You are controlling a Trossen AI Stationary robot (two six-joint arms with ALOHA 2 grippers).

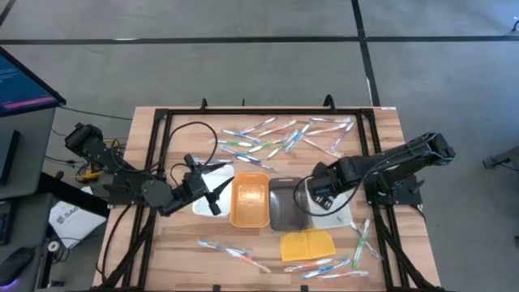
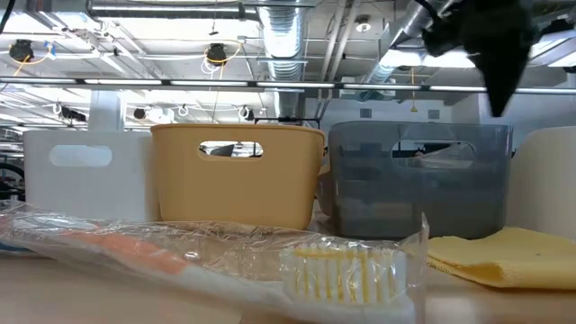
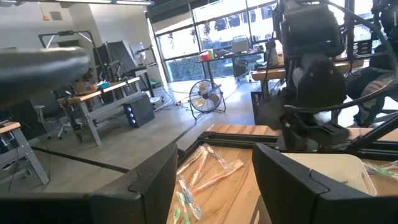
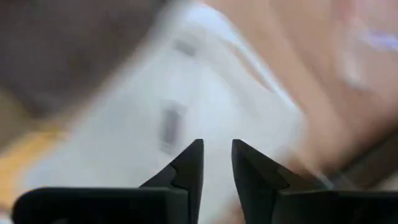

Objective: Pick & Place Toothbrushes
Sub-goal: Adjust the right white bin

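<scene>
Many wrapped toothbrushes lie on the wooden table: a far cluster (image 1: 284, 134), some at the near left (image 1: 231, 251) and some at the near right (image 1: 345, 261). One wrapped toothbrush (image 2: 225, 261) lies close before the low camera. My left gripper (image 1: 212, 195) stands level and open over the left white tray (image 1: 212, 172), with nothing between its fingers (image 3: 214, 186). My right gripper (image 1: 320, 195) points down above the right white tray (image 4: 186, 81). Only a narrow gap (image 4: 216, 155) shows between its fingertips, and nothing sits in it.
An orange tray (image 1: 250, 200) and a grey tray (image 1: 285, 209) stand side by side between the two white trays. A yellow pad (image 1: 308, 243) lies near the front edge. A black frame (image 1: 162, 118) borders the table. Bare wood shows at the near middle.
</scene>
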